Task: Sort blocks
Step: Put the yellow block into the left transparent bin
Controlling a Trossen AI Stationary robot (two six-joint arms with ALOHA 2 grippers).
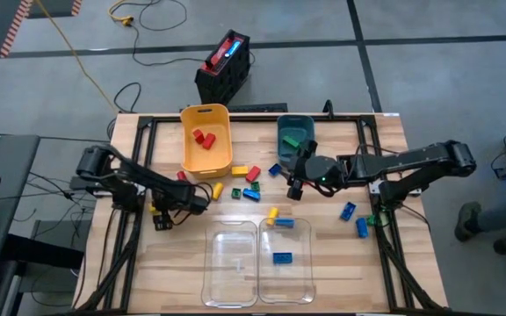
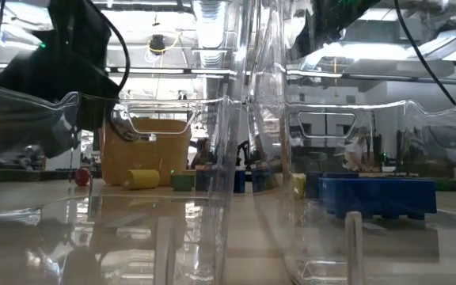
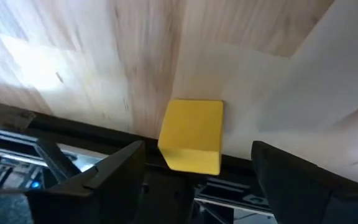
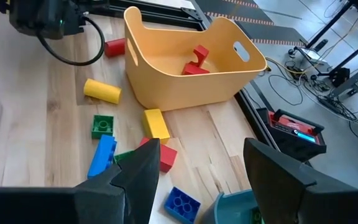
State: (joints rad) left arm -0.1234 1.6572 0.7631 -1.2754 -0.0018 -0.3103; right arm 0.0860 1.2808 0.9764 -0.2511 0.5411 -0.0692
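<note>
High view: yellow bin (image 1: 220, 160) holds 2 red blocks (image 1: 204, 138).

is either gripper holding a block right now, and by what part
Neither. The left gripper is open, its jaws straddling a small yellow plastic block without closing on it. The right gripper is open and empty.

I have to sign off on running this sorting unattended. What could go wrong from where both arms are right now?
1. The left gripper is open around a yellow block lying near the table edge; a poor close could push it off.
2. The right gripper hovers open by the front of the teal bin, beside crowded loose blocks; it may grab two or scatter neighbours.
</note>
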